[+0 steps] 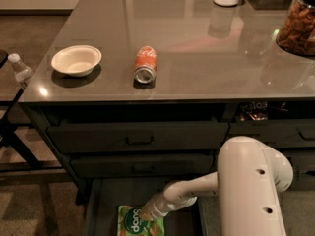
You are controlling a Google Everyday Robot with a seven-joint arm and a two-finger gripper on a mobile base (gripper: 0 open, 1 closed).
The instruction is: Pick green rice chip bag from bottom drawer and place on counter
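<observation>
Green rice chip bag in bottom drawer, pincer at its edge
</observation>
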